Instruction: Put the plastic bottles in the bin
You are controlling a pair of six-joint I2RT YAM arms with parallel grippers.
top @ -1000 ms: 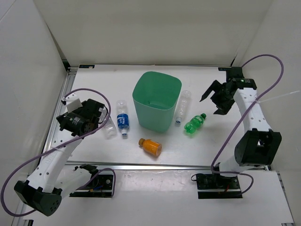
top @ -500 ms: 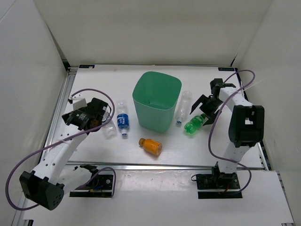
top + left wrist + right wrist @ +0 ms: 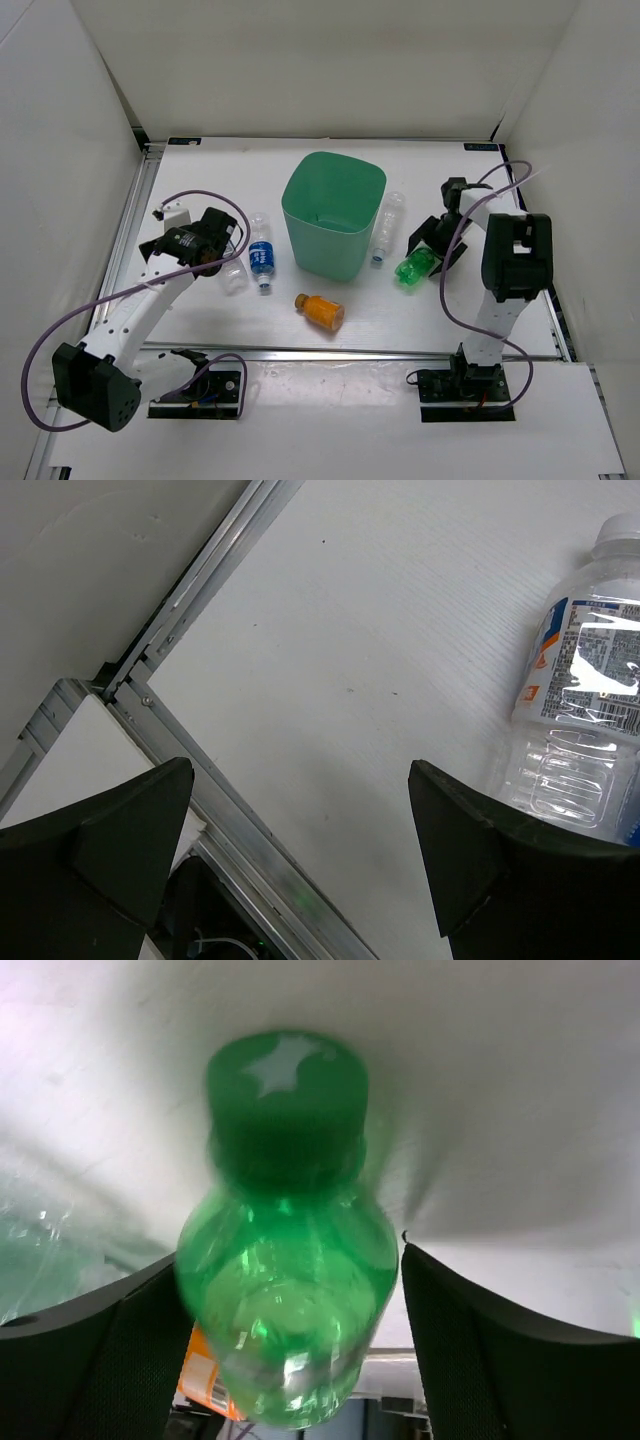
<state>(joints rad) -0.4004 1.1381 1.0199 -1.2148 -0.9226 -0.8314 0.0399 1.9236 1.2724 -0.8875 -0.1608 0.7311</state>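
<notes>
The right hand [image 3: 292,1255] stands open astride the green bottle [image 3: 414,266], which lies on its side on the table [image 3: 200,170] just right of the bin [image 3: 320,250]. In the wrist view the bottle's round body sits between the two fingers with barely a gap on each side, so nothing is gripped yet. The step in hand looks like closing on this bottle. To do it well, the hand should probably close across the round body rather than the narrow neck. It should be centred so the bottle cannot roll or squirt out, and it should squeeze gently, since thin plastic gives. The lift then needs to clear the bin's rim before moving across. The left hand [image 3: 300,770] is also open and empty, with the clear, white-labelled bottle [image 3: 580,700] just beside one finger.
</notes>
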